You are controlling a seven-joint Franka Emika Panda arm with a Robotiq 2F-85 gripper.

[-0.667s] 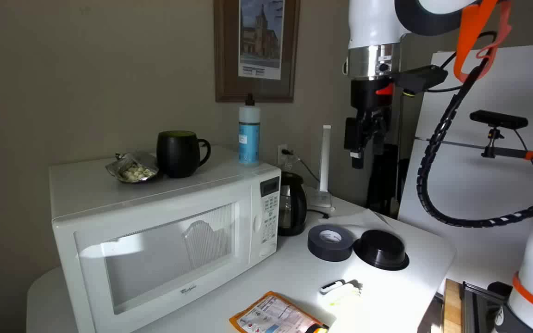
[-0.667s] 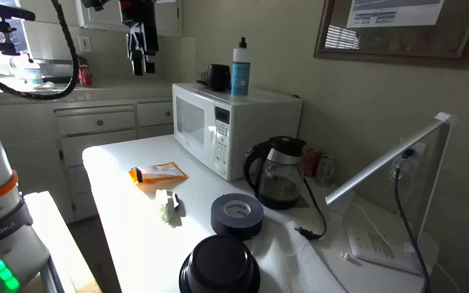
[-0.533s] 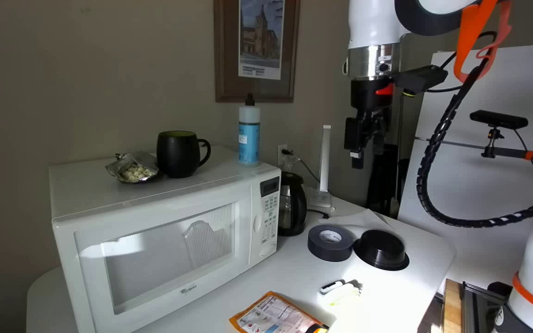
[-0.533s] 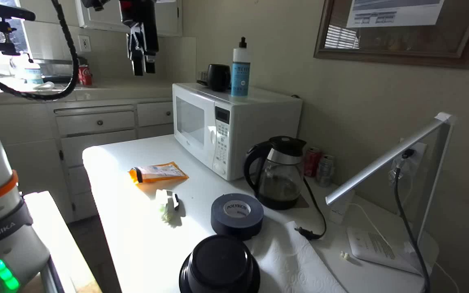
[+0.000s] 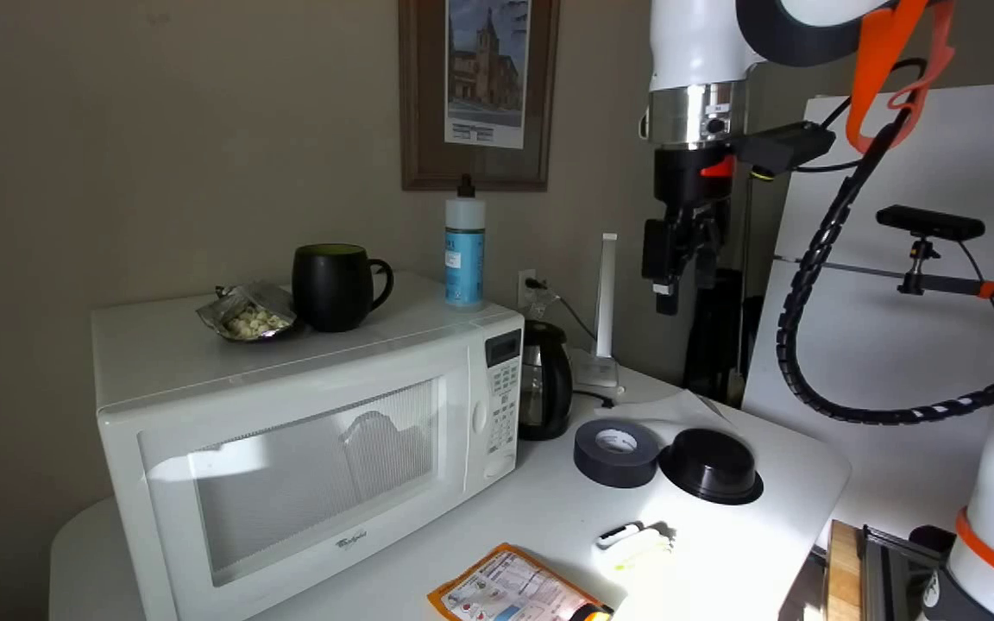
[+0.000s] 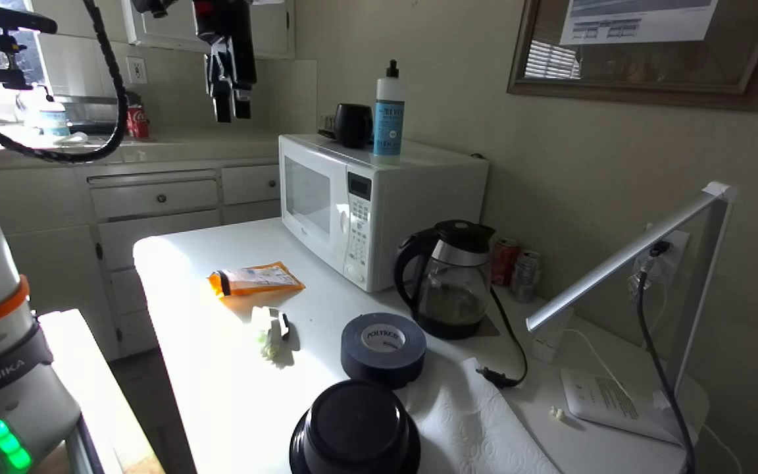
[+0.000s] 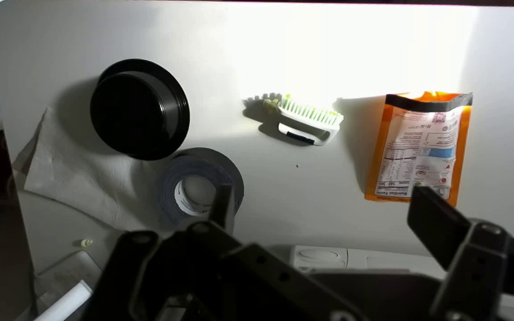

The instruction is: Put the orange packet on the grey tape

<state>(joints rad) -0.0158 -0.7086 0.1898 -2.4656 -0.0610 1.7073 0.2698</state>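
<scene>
Gripper (image 7: pixel 324 194) released: in the wrist view you have its fingers (image 7: pixel 435 223) parted wide, and in both exterior views it hangs high over the white tabletop (image 6: pixel 241 395), pointing down. Your orange packet (image 7: pixel 422 147) lies flat toward one end of the long lit edge, a printed panel up, between that edge and the front of the white microwave (image 5: pixel 307 483); its dark-banded end faces the edge. Toward the other end you find the grey tape (image 5: pixel 607 467), flat on its side, hole up, farther in from the lit edge and well apart from the orange packet. Just beside the grey tape, nearest the rounded corner, sits an upturned black bowl (image 7: pixel 127 111); whether the two touch, you cannot tell. Between orange packet and black bowl you see a white brush (image 7: pixel 310 120), bristles toward the lit edge. A paper towel (image 6: pixel 471 428) spreads toward the short edge, and a glass jug (image 6: pixel 451 296) stands near the microwave. On the microwave you have a black mug (image 5: pixel 331 289), a foil bag (image 5: pixel 251 312) and a bottle (image 5: pixel 465 259).
</scene>
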